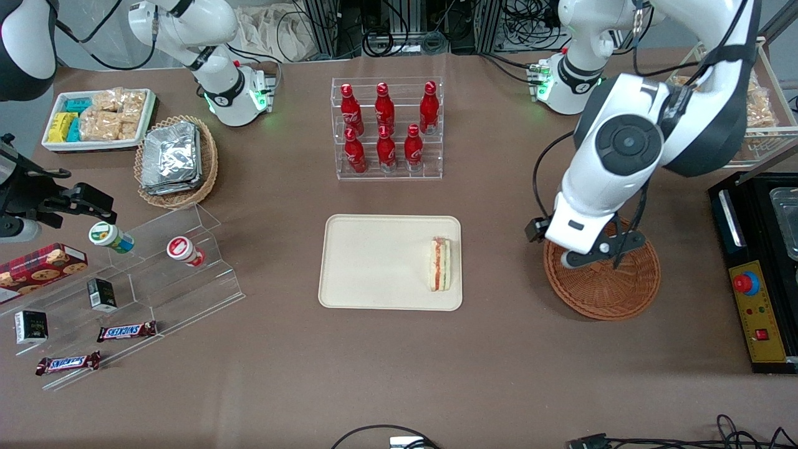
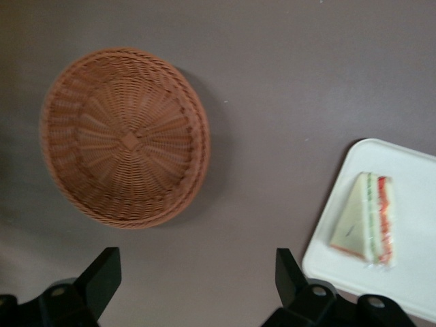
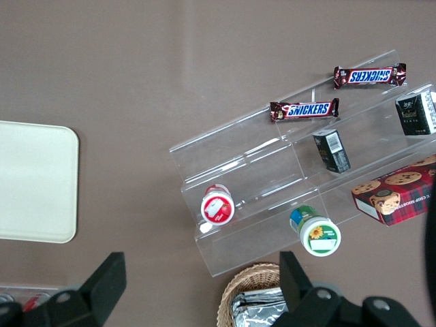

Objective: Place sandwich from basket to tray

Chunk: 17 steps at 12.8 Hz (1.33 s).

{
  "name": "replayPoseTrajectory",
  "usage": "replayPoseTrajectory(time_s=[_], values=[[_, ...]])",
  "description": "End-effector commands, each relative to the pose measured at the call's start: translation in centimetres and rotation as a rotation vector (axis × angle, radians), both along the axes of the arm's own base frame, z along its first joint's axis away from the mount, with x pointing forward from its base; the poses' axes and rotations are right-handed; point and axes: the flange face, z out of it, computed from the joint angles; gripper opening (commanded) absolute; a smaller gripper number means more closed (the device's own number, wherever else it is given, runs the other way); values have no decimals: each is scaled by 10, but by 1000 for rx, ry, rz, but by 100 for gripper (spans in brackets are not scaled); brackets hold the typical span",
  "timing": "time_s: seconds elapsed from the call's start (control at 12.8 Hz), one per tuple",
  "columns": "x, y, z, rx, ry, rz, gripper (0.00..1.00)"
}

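Observation:
The sandwich, a white bread wedge with orange-red and green filling, lies on the cream tray, at the tray's edge toward the working arm's end. The round reddish-brown wicker basket stands beside the tray and is empty. My left arm's gripper hangs above the basket's rim, open and empty. In the left wrist view the gripper is open over bare table, with the basket, the tray and the sandwich all in sight.
A clear rack of red bottles stands farther from the front camera than the tray. A tan basket of foil packets, a white snack bin and an acrylic stand lie toward the parked arm's end. A black control box stands beside the basket.

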Motion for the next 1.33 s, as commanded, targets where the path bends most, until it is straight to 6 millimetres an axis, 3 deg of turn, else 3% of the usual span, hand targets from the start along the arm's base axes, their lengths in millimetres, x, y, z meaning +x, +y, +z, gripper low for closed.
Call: replayPoseTrajectory(time_s=[0.0,0.16,0.7,0.86,1.25], values=[[-25,46,18,-16,9,-59,100],[-33,85,34,-37,21,-124,100],[-43,190,72,-92,91,-296,100],[-38,204,78,-134,77,-306,100],[-18,195,85,-129,55,-308,100]])
